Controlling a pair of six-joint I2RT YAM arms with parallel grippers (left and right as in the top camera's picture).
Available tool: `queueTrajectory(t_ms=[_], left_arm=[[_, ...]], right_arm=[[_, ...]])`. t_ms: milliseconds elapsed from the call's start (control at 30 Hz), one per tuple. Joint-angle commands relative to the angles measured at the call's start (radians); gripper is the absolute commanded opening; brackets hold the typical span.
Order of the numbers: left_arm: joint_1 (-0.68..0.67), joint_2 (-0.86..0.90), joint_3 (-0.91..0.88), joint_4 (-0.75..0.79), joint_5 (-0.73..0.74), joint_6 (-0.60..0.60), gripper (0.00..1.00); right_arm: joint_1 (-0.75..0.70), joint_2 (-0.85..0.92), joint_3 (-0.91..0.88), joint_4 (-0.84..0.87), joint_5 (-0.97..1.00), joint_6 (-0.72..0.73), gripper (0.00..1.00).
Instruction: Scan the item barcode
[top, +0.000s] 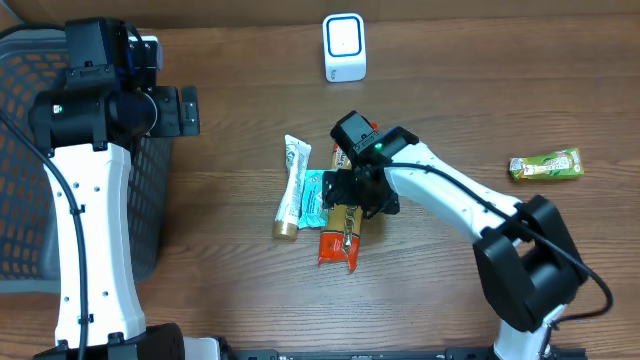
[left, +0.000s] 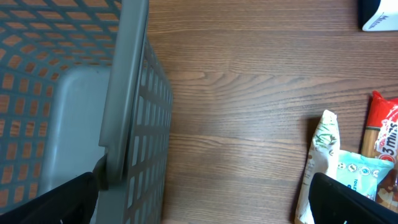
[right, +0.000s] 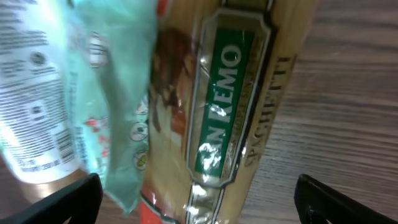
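Spaghetti pack (right: 236, 112) in glossy clear film with a green label lies mid-table, touching a crinkled teal pouch (right: 118, 93). Right gripper (top: 360, 193) hovers over it, jaws wide, holding nothing. Bare wood lies rightward. Left gripper (top: 186, 110), spread wide and empty, hangs beside the grey mesh basket (top: 25, 150).

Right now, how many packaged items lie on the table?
4: tube, teal packet and spaghetti pack piled under the right gripper; green bar alone, far from them. More may be hidden.
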Motion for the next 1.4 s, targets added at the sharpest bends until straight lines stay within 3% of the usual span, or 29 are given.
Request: queueTrajectory(t_ms=[0,200,300,500,667,933,1200,1367], left_arm=[[0.005,0.009,0.01,0.003,0.009,0.016,1.0],[0.005,0.009,0.01,0.003,0.009,0.016,0.99],[0.005,0.009,0.01,0.003,0.009,0.016,1.0],[0.005,0.009,0.01,0.003,0.009,0.016,1.0],[0.005,0.009,0.01,0.003,0.009,0.016,1.0],[0.005,0.009,0.01,0.003,0.009,0.016,0.99],[0.005,0.009,0.01,0.003,0.009,0.016,0.99],[0.005,0.009,0.01,0.003,0.009,0.016,1.0]], right_arm=[[-0.016,0.048,-0.004,0.003,-0.104,-0.024,0.93],[-0.023,0.103,-0.004,0.01,-0.196,-0.107,0.74],[-0.023,0.126,-0.005,0.023,-0.209,-0.107,0.58],[-0.023,0.139,-0.039,0.09,-0.238,-0.059,0.41],[-0.039,0.138,-0.045,0.092,-0.227,-0.041,0.04],[-0.134,0.094,0.003,-0.062,-0.155,-0.151,0.04],[-0.153,-0.077,0.026,-0.291,0.467,-0.041,0.04],[-0.103,-0.048,-0.005,-0.398,0.694,0.002,0.04]])
